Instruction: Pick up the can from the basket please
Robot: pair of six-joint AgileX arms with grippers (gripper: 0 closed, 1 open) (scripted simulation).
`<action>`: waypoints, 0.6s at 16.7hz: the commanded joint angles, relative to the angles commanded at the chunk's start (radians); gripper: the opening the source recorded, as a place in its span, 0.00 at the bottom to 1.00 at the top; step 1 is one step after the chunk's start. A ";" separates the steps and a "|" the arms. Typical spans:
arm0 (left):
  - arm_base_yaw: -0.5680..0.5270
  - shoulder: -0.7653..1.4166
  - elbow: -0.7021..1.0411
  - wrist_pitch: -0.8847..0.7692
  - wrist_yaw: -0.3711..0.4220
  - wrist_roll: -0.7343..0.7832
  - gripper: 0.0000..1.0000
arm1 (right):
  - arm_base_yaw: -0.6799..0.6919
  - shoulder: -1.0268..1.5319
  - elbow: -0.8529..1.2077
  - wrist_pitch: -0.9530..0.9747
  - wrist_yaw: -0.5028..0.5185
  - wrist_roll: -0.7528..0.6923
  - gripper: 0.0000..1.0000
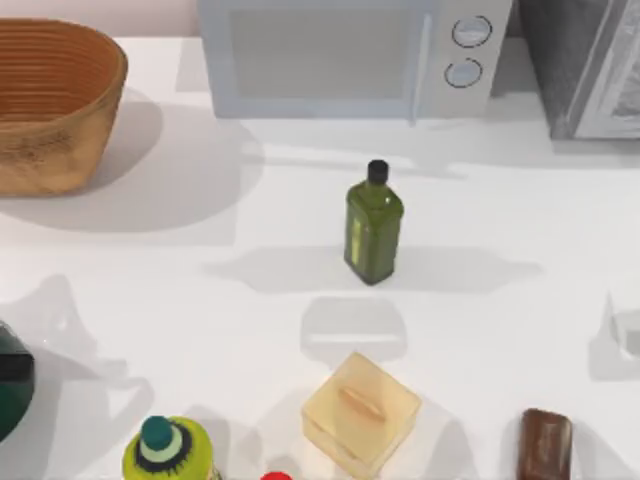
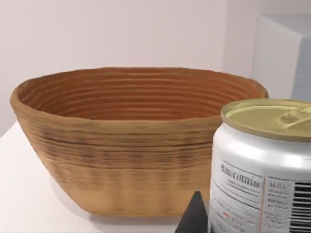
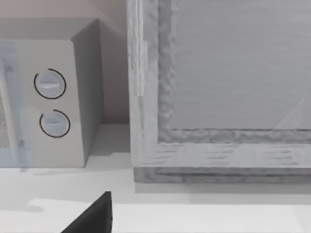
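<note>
Wicker filled much of the left wrist view: the basket stood on the white table, and the can sat in front of it, close to the camera and outside its rim, tan top level with the basket's upper edge. The left gripper was at work beside the basket, one dark finger lying against the can's side; I judged the grip clenched on the can, though the other finger was out of frame. From above, the basket showed nothing inside it as far as its hollow could be seen. I took the step in hand to be the lift itself, with the can already out of the basket. The next move called for a steady hold and a clean carry away from the wicker wall, keeping the can upright so it did not slide in the grasp. The right gripper was parked well away from the basket, facing the grey cabinet beside the microwave; whether it was released or clenched I could not tell.
</note>
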 joint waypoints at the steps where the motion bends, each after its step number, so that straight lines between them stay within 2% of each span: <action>1: 0.001 -0.004 -0.005 0.002 0.000 0.000 0.00 | 0.000 0.000 0.000 0.000 0.000 0.000 1.00; 7: -0.004 0.010 0.004 0.005 0.006 0.009 0.00 | 0.000 0.000 0.000 0.000 0.000 0.000 1.00; 10: -0.044 0.100 0.070 0.048 0.074 0.067 0.00 | 0.000 0.000 0.000 0.000 0.000 0.000 1.00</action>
